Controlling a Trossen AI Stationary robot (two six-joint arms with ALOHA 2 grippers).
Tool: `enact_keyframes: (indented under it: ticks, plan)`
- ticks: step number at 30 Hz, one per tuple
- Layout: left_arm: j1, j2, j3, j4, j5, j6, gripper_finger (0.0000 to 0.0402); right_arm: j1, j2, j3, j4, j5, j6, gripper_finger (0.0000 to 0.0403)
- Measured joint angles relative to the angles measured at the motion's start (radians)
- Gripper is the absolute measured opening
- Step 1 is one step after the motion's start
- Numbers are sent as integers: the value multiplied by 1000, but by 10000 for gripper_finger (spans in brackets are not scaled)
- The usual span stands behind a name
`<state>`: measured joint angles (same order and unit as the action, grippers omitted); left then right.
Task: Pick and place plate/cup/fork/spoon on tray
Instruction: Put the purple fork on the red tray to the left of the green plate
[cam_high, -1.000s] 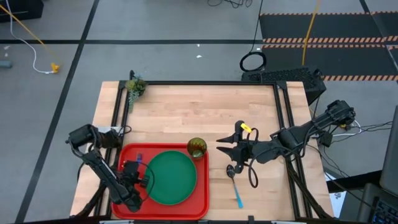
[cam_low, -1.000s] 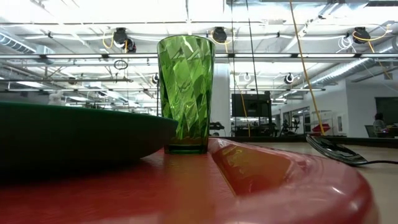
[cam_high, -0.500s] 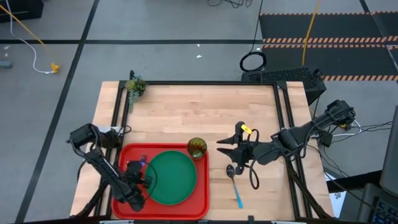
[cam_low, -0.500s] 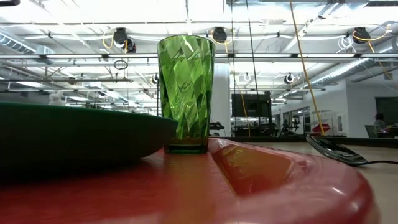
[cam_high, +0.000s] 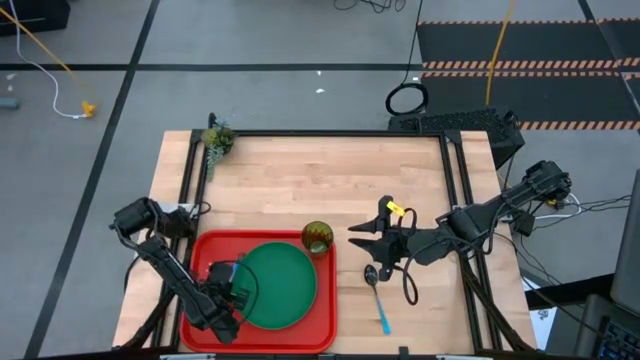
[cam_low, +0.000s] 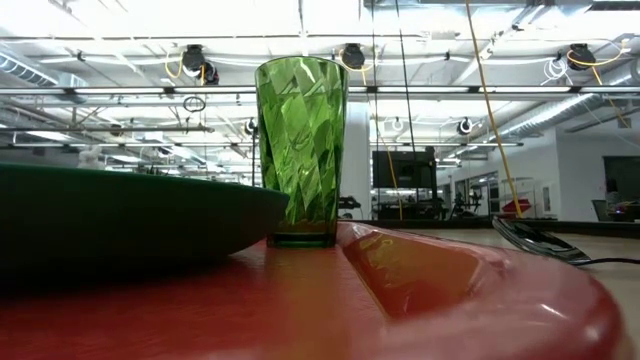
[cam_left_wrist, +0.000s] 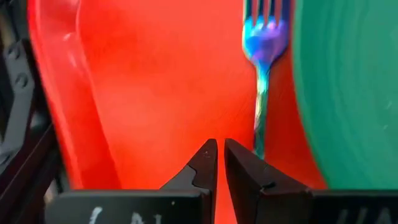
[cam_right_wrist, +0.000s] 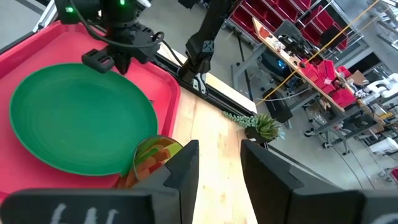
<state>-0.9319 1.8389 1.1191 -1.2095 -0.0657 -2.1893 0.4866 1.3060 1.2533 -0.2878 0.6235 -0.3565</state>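
I judge plate (cam_high: 277, 285), cup (cam_high: 317, 237) and fork (cam_left_wrist: 263, 62) set on the tray (cam_high: 322, 318). My left gripper (cam_left_wrist: 220, 155), nearly closed and empty, is low inside it, between its left rim and the plate. Spoon (cam_high: 377, 293) lies on the table beside the tray's right edge; my right gripper (cam_right_wrist: 217, 158), half-open, probably empty, must fetch it.

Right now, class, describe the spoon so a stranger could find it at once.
Start at the red tray on the wooden table. On the bare wood past the tray's right rim lies the spoon, below the right gripper. Its dark oval bowl and light-blue handle set it apart; the fork has tines.
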Motion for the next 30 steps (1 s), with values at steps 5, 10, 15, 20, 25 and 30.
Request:
enact_keyframes:
  ticks: [5, 10, 15, 20, 25, 30]
  plan:
    - [-14, 0, 19, 27, 40, 5, 35, 5, 0, 0, 0, 0, 1, 114]
    - [-43, 0, 18, 89, 81, -26, 35, 23, 0, 0, 0, 0, 1, 114]
    - [-76, 0, 18, 133, 92, -83, 35, 46, 0, 0, 0, 0, -22, 114]
    - [-92, 0, 18, 142, 95, -116, 35, 61, 0, 0, 19, 0, -32, 114]
    - [-92, 7, 17, 185, 89, -127, 35, 82, 0, 0, 26, 2, -59, 114]
    - [-80, 7, 17, 208, 84, -127, 35, 92, -1, 0, 28, 3, -67, 114]
